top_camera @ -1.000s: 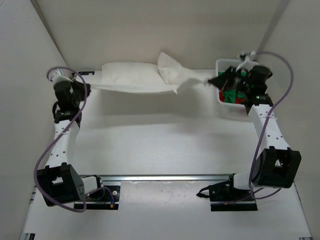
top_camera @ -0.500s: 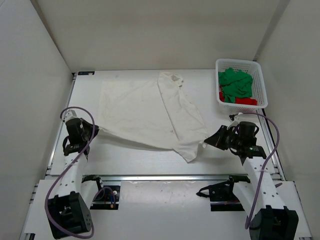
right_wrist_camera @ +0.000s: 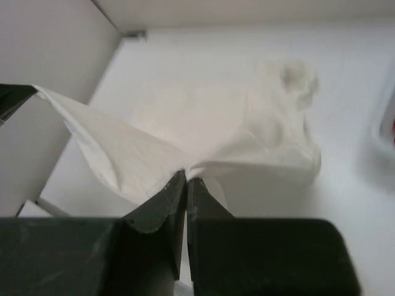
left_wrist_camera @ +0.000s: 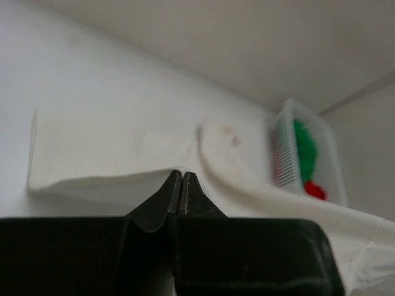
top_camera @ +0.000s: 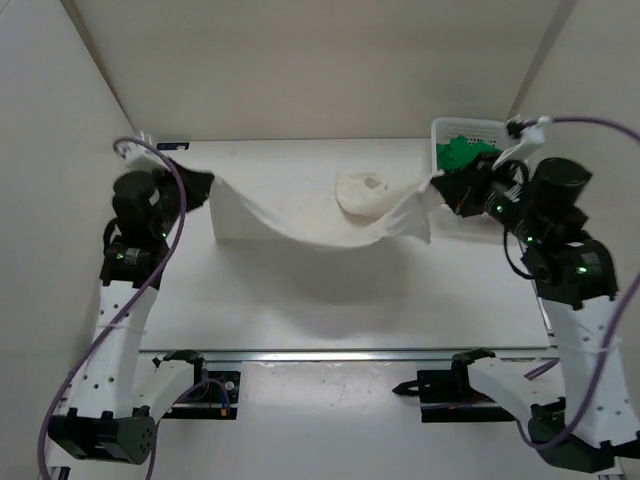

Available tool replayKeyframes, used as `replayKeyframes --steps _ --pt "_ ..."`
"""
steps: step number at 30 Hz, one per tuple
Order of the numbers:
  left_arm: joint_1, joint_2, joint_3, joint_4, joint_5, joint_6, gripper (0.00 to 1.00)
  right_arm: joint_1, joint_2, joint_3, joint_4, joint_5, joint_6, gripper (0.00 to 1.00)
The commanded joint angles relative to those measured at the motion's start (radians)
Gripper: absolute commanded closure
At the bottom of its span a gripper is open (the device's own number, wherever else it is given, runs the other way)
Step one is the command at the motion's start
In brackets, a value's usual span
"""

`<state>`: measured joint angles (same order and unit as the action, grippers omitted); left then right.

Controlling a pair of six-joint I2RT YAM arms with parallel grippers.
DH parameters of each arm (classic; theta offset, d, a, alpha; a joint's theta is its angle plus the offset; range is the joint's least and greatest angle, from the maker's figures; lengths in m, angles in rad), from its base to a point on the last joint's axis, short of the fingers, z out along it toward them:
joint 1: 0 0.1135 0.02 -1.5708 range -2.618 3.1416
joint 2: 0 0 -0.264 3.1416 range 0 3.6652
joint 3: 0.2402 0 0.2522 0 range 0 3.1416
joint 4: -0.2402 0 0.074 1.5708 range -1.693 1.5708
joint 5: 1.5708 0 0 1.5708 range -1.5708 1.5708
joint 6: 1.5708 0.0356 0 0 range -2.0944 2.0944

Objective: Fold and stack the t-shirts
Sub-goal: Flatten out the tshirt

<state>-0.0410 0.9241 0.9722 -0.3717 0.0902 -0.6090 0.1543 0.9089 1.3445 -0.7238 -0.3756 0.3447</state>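
Both arms have swung up and toward the far half of the table (top_camera: 300, 310) since half a second ago. Then they sat low and near, with the white t-shirt (top_camera: 320, 228) lying almost flat.

From above, the shirt now sags between them like a hammock, its collar part bunched on the tabletop. The left gripper (top_camera: 200, 185) pinches one end. The right gripper (top_camera: 440, 188) pinches the other, just in front of the basket (top_camera: 470, 123) holding the green t-shirt (top_camera: 460, 152).

At the left wrist, the jaws are closed tight on a thin cloth edge. The red t-shirt (left_wrist_camera: 315, 189) shows in the basket beyond.

At the right wrist, the jaws nip a gathered fold, and the cloth fans out leftward.

The fabric looks light and limp, so it should droop and crease wherever it is unsupported. Corners of the hem or shoulders seem the best places to hold, with tension kept between both arms.
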Motion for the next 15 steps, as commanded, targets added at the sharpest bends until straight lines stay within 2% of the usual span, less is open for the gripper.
replayKeyframes --steps 1,2,4,5,6,7,8,9,10,11,12,13,14,15 --pt "-0.039 -0.008 0.346 -0.061 -0.035 0.051 1.0 0.181 0.037 0.404 -0.006 0.358 -0.055 1.0" --pt "-0.004 0.008 0.437 -0.087 0.0 0.051 1.0 0.271 0.103 0.483 -0.032 0.471 -0.065 1.0" --pt "0.073 0.036 0.566 -0.148 0.035 0.048 1.0 0.506 0.241 0.846 -0.135 0.672 -0.13 1.0" --pt "0.072 0.041 0.647 -0.165 0.007 0.067 1.0 0.569 0.311 0.919 -0.155 0.784 -0.175 1.0" --pt "0.055 0.053 0.686 -0.192 -0.06 0.074 1.0 0.741 0.34 1.03 -0.131 0.957 -0.221 1.0" --pt "-0.003 0.068 0.744 -0.202 -0.087 0.087 1.0 0.991 0.37 1.03 0.008 1.088 -0.378 1.0" --pt "-0.016 0.073 0.787 -0.205 -0.125 0.097 1.0 1.145 0.34 0.875 0.167 1.405 -0.688 1.0" --pt "-0.055 0.081 0.819 -0.21 -0.183 0.118 1.0 1.424 0.255 0.72 0.843 1.611 -0.978 1.0" --pt "-0.071 0.093 0.838 -0.22 -0.216 0.12 1.0 1.447 0.24 0.506 1.364 1.58 -1.411 1.0" --pt "-0.077 0.104 0.865 -0.22 -0.225 0.136 1.0 1.412 0.299 0.68 1.285 1.578 -1.314 1.0" --pt "-0.094 0.113 0.867 -0.226 -0.262 0.152 1.0 1.372 0.399 0.816 0.865 1.563 -1.203 1.0" --pt "-0.085 0.114 0.856 -0.214 -0.267 0.159 1.0 1.317 0.433 0.963 0.692 1.501 -1.091 1.0" --pt "-0.086 0.113 0.83 -0.196 -0.264 0.157 1.0 1.321 0.439 0.899 0.745 1.503 -1.221 1.0" --pt "-0.065 0.113 0.777 -0.191 -0.267 0.152 1.0 1.353 0.412 0.825 1.029 1.533 -1.341 1.0"
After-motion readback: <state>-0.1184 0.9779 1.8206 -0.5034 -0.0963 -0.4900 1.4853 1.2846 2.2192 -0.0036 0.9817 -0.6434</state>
